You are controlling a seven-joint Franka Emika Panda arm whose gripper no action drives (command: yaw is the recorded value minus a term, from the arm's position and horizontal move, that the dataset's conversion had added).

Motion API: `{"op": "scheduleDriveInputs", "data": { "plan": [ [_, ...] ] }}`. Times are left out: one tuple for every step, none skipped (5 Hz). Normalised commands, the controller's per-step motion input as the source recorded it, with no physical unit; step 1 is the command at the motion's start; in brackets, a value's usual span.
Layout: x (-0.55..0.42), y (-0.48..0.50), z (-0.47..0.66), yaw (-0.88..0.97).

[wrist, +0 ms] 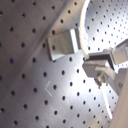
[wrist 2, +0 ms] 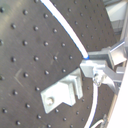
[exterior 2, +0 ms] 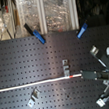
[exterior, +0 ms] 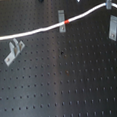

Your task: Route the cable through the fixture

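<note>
The hand [exterior 2: 83,74] reaches in from the second exterior view's right, low over the surface [exterior 2: 36,58], a dark perforated board, with its fingers narrowed onto the cable [exterior 2: 35,84] partway along. Both wrist views show the fingertips pinching the white cord [wrist 2: 65,27] just beside a small metal fixture [wrist 2: 62,94]. In the second exterior view the cable runs nearly straight from the left edge to the hand, its red band [exterior 2: 76,75] right in front of the fingertips and just below an upright metal bracket [exterior 2: 66,66]. In the first exterior view the cable [exterior: 27,33] crosses the upper part of the board in a gentle curve, and the red band [exterior: 65,24] shows beside the middle of that bracket [exterior: 61,16]. A second fixture [exterior: 14,52], a two-pronged clip, sits below the cable and apart from it, toward the first exterior view's left. Two blue clamps [exterior 2: 37,36] hold the board's far edge in the second exterior view.
</note>
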Motion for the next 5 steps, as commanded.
{"op": "scheduleDriveInputs", "data": {
  "plan": [
    [-0.055, 0.081, 0.12, 0.00],
    [-0.066, 0.003, 0.00, 0.00],
    [-0.066, 0.003, 0.00, 0.00],
    [0.004, 0.110, 0.24, -0.16],
    [-0.126, 0.223, 0.39, -0.30]
  ]
}}
